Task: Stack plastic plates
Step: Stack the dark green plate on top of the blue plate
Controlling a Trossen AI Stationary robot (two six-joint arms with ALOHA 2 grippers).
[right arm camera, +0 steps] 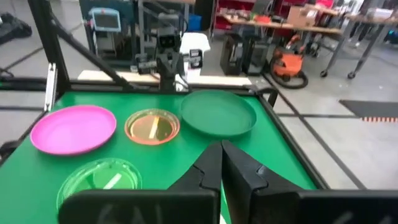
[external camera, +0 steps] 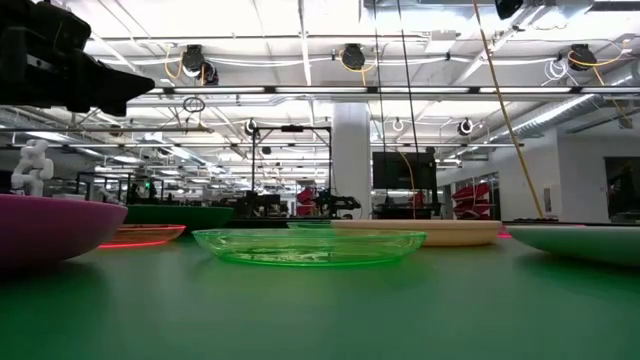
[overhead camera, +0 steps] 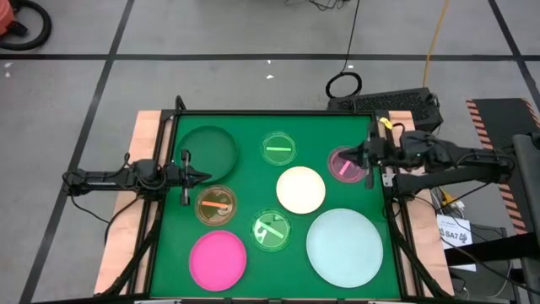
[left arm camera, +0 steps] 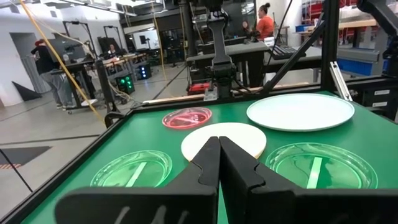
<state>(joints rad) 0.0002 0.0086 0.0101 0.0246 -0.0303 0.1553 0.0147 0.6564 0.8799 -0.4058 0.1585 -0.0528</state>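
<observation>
Several round plates lie flat on the green mat. There are a dark green plate point(overhead camera: 207, 150), a pale blue plate point(overhead camera: 344, 245), a pink plate point(overhead camera: 218, 260) and a cream plate point(overhead camera: 300, 190). The small translucent ones are an orange plate point(overhead camera: 216, 205), a pink plate point(overhead camera: 346, 165) and two green plates point(overhead camera: 278, 149) point(overhead camera: 271, 230). My left gripper point(overhead camera: 202, 176) point(left arm camera: 219, 146) is shut, between the dark green and orange plates. My right gripper point(overhead camera: 359, 158) point(right arm camera: 221, 149) is shut, over the small pink plate's edge.
A black frame point(overhead camera: 169, 127) rims the mat on its left, far and right sides. In the low view the small green plate point(external camera: 310, 243) lies nearest, with the pink plate point(external camera: 40, 225) to one side and the pale blue plate point(external camera: 585, 240) to the other. People stand in the room beyond the table.
</observation>
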